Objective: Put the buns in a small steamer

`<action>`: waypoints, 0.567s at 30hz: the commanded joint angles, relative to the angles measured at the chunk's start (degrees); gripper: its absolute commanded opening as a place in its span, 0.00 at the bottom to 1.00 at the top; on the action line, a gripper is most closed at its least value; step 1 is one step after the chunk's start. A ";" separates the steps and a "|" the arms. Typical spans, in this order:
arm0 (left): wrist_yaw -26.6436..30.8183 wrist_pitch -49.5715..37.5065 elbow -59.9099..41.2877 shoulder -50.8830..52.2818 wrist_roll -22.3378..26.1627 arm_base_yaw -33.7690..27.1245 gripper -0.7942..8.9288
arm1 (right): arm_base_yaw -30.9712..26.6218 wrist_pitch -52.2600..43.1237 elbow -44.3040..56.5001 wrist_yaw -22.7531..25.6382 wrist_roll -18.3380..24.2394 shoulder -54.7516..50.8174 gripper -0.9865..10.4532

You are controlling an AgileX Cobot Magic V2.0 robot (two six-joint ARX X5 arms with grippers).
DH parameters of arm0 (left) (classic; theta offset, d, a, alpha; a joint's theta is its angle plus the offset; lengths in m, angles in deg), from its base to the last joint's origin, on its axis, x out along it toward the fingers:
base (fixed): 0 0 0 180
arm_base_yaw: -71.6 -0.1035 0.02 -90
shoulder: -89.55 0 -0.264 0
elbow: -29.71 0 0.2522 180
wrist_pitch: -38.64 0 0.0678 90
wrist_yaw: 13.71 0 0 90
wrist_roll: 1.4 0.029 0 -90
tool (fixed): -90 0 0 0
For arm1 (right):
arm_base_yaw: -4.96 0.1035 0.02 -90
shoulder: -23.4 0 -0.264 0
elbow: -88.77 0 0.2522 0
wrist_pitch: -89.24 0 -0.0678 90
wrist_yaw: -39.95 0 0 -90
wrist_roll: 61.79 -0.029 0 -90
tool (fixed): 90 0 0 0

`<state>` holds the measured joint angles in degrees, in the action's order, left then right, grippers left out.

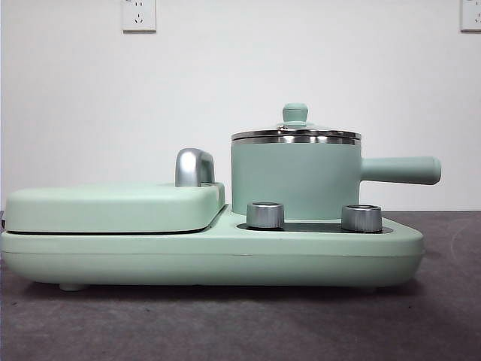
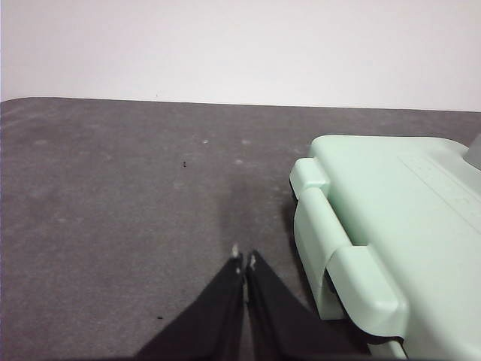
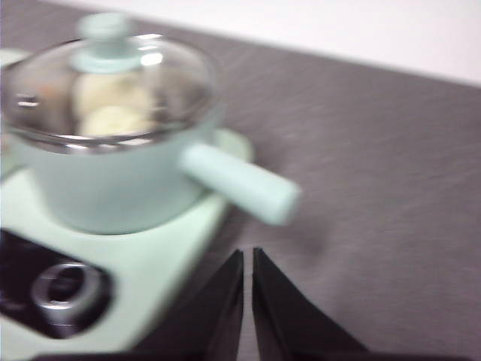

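The small steamer [image 1: 294,174] stands on the right side of the mint-green cooker base, its glass lid [image 1: 295,129] on and its long handle [image 1: 400,170] pointing right. Through the lid in the right wrist view, the buns [image 3: 113,109] show as pale lumps inside the steamer [image 3: 113,173]; that picture is blurred. My right gripper [image 3: 248,256] is shut and empty, over the dark table just off the cooker's corner, beside the steamer's handle [image 3: 240,183]. Over bare table beside the griddle end of the cooker, my left gripper [image 2: 243,259] is shut and empty. Neither arm shows in the front view.
The flat lidded griddle [image 1: 113,207] with a chrome handle [image 1: 194,167] fills the cooker's left half, and its hinge end [image 2: 346,248] lies close to my left gripper. Two steel knobs [image 1: 265,214] [image 1: 361,218] sit in front of the steamer. A white wall stands behind.
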<state>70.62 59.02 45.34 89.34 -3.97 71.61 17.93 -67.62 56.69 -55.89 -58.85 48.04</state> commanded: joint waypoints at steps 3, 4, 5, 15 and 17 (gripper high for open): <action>0.31 -0.63 -1.14 0.02 -0.02 0.00 0.09 | -4.96 -3.50 10.69 -0.02 1.86 -13.46 0.10; 0.31 -0.61 -1.14 0.02 -0.04 0.00 0.09 | -5.64 -3.87 12.26 -0.02 1.77 -15.37 0.10; 0.31 -0.63 -1.14 0.02 -0.04 0.00 0.09 | -6.36 -4.26 13.99 -0.04 1.70 -17.44 0.10; 0.33 -0.61 -1.14 0.02 -0.04 0.00 0.09 | -9.27 -1.66 17.64 5.05 0.39 -24.44 0.10; 0.31 -0.63 -1.14 0.02 -0.04 0.00 0.09 | -9.25 -1.64 17.64 4.92 -0.39 -24.44 0.10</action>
<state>70.62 59.02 45.34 89.34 -3.97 71.61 8.64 -68.71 74.09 -51.13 -58.06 23.59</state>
